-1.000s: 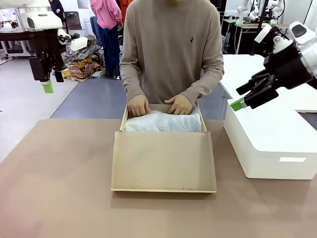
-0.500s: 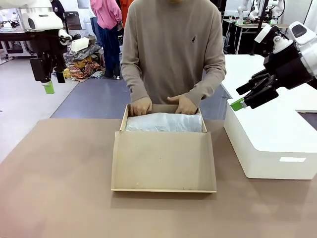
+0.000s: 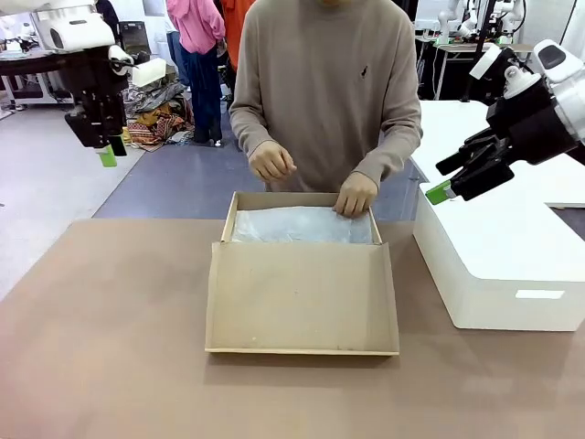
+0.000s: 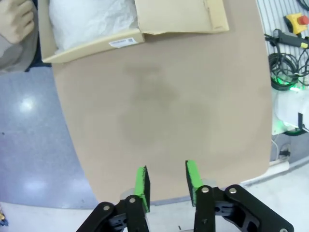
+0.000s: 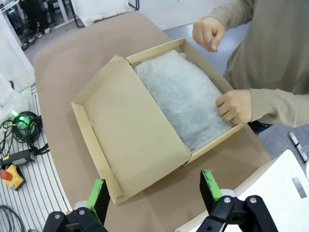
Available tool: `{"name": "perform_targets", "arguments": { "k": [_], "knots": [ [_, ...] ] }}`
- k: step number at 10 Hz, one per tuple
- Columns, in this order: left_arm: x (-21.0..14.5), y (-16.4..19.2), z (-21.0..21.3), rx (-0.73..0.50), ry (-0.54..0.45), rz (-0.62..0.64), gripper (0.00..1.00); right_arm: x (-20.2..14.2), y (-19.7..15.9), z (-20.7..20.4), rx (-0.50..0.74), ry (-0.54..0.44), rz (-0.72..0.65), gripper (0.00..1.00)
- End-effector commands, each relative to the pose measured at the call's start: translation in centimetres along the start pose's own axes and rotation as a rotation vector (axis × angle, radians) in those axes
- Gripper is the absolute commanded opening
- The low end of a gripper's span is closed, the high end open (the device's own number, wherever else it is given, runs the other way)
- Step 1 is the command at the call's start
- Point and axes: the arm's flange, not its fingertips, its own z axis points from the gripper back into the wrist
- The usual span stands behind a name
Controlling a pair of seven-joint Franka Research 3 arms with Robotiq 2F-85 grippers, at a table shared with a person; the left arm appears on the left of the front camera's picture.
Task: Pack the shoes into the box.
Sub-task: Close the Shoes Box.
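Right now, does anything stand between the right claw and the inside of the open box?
Yes, partly. A person's hand rests on the white paper at the far right corner of the box, the side nearest the right claw. Otherwise, the space between them looks free.

Covered, cropped, unreadable.
Hidden under tissue paper (image 3: 302, 226), the inside of the box (image 3: 302, 302); cropped at right, the white block (image 3: 494, 265); too small to read, the side label (image 4: 121, 42).
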Motion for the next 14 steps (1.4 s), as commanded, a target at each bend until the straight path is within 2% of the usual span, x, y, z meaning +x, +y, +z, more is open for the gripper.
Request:
{"name": "perform_targets", "arguments": {
  "k": [1, 8, 9, 10, 13, 14],
  "knots": [
    [-0.7, -0.7, -0.6, 0.031, -0.031, -0.031, 0.00, 0.1, -0.3, -0.1, 0.016, -0.025, 0.015, 1.00],
    [-0.5, -0.7, -0.4, 0.051, -0.031, -0.004, 0.00, 0.1, -0.3, -0.1, 0.016, -0.025, 0.015, 1.00],
    [-0.5, -0.7, -0.1, 0.064, 0.036, -0.012, 0.00, 0.1, -0.3, -0.1, 0.016, -0.025, 0.015, 1.00],
    [0.0, 0.1, -0.2, 0.029, -0.009, -0.005, 0.00, 0.1, -0.3, -0.1, 0.016, -0.025, 0.015, 1.00],
    [-0.1, 0.2, -0.1, 0.034, 0.002, -0.008, 0.00, 0.1, -0.3, -0.1, 0.016, -0.025, 0.015, 1.00],
    [-0.4, 0.9, -0.6, -0.019, -0.065, 0.010, 0.00, 0.1, -0.3, -0.1, 0.016, -0.025, 0.015, 1.00]
  ]
}}
